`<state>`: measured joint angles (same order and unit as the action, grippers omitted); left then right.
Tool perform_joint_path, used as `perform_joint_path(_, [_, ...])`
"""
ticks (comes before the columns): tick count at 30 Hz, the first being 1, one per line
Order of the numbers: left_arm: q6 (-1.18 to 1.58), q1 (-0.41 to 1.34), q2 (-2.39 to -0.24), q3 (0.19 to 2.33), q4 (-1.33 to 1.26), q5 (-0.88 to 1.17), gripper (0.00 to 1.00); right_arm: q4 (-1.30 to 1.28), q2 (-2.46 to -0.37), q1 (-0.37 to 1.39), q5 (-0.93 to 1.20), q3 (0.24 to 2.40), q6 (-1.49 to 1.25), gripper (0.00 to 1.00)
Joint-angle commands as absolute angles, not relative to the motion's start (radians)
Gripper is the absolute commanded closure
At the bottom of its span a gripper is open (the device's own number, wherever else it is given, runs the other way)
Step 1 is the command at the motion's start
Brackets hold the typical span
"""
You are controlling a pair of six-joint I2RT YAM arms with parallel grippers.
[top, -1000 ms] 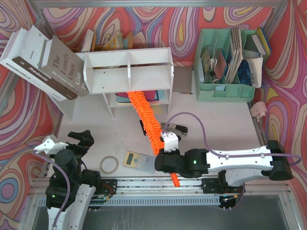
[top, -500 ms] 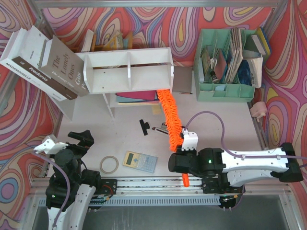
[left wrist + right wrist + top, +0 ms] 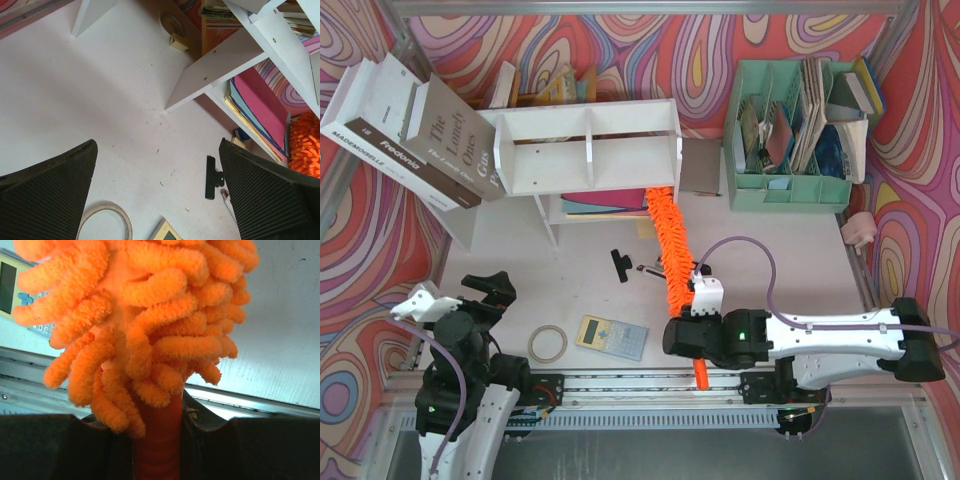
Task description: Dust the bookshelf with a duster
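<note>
The white bookshelf (image 3: 588,145) stands at the back of the table, with coloured papers in its lower tier. The orange fluffy duster (image 3: 672,250) runs from the right end of that lower tier down to my right gripper (image 3: 686,335). That gripper is shut on the duster's orange handle (image 3: 157,440), whose end sticks out below it (image 3: 700,374). The chenille head fills the right wrist view (image 3: 145,315). My left gripper (image 3: 492,297) is open and empty at the near left. Its view (image 3: 157,200) shows the bookshelf (image 3: 220,65) and the duster's tip (image 3: 305,145).
Large books (image 3: 410,130) lean at the back left. A mint-green organizer (image 3: 790,180) stands at the back right, a pink object (image 3: 860,228) near it. A calculator (image 3: 613,337), a tape ring (image 3: 548,343) and a black clip (image 3: 619,265) lie on the near table.
The duster's tip has swept from the middle of the lower tier to its right end. My right arm moved right, then slightly back left. The left arm has not moved.
</note>
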<state>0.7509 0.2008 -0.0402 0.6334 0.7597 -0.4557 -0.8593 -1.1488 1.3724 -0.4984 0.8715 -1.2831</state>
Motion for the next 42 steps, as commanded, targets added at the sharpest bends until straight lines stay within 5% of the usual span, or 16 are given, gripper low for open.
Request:
perform_joint_path(1, [0.739, 0.193, -0.040, 0.620, 0.739, -0.446, 0.01, -0.795, -1.151, 1.337, -0.506, 0.864, -1.244, 1.00])
perform_joint_path(12, [0.739, 0.193, -0.038, 0.620, 0.739, -0.446, 0.02, -0.870, -1.133, 1.331, -0.580, 0.989, -1.195, 1.00])
perform_joint_path(27, [0.739, 0.193, -0.041, 0.620, 0.738, -0.442, 0.01, -0.782, -1.106, 1.310, -0.483, 0.797, -1.266, 1.00])
perform_joint_path(42, [0.738, 0.193, -0.035, 0.620, 0.741, -0.446, 0.01, -0.718, -1.150, 1.311, -0.498, 0.971, -1.046, 1.00])
